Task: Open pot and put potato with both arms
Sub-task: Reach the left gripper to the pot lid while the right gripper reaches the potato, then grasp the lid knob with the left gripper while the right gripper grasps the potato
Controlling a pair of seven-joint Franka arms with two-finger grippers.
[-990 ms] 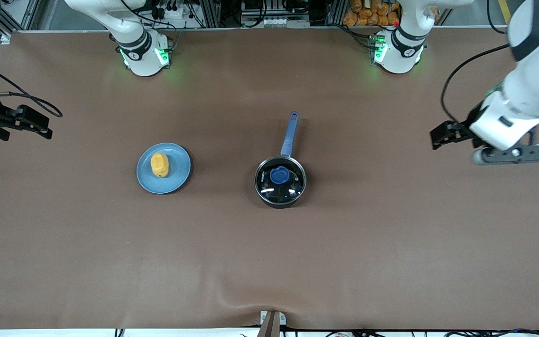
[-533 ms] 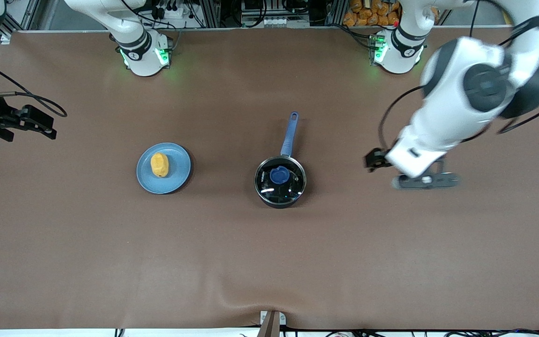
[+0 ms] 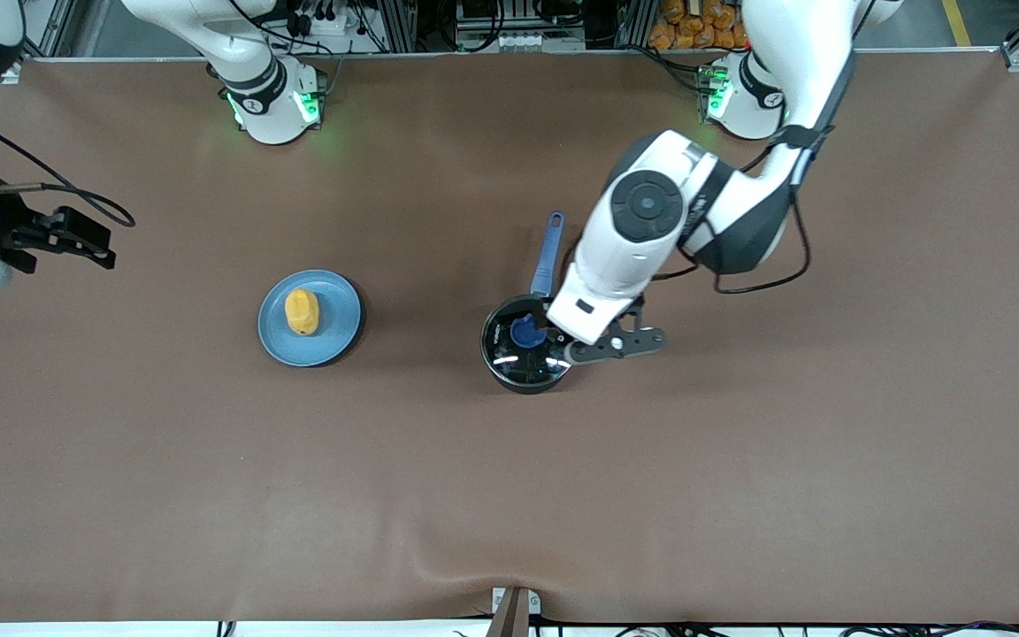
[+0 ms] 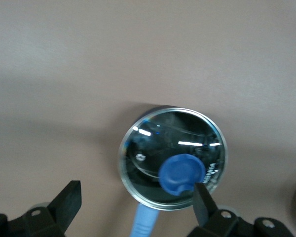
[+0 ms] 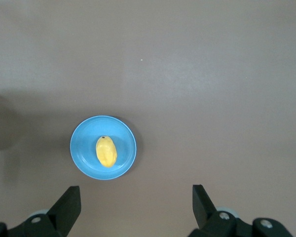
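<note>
The black pot (image 3: 509, 358) stands mid-table, its clear glass lid (image 3: 518, 354) with a blue knob (image 3: 527, 332) on it and its blue handle (image 3: 549, 252) pointing toward the robots' bases. My left gripper (image 3: 567, 341) hovers above the pot, open and empty. In the left wrist view the lid (image 4: 158, 143), knob (image 4: 181, 174) and handle (image 4: 143, 224) lie below my left gripper (image 4: 136, 207). The potato (image 3: 302, 311) lies on a blue plate (image 3: 337, 305). My right gripper (image 3: 76, 237) hangs open and empty at the right arm's end of the table; its wrist view shows the potato (image 5: 106, 151).
The blue plate (image 5: 81, 148) sits beside the pot, toward the right arm's end of the table. The brown table cover (image 3: 509, 495) has a small ridge at its edge nearest the front camera. The left arm's wrist (image 3: 647, 208) hangs over the pot's handle.
The left arm has swung in from the left arm's end of the table to over the pot. The right gripper has shifted only slightly. Pot, lid and potato have not moved.
</note>
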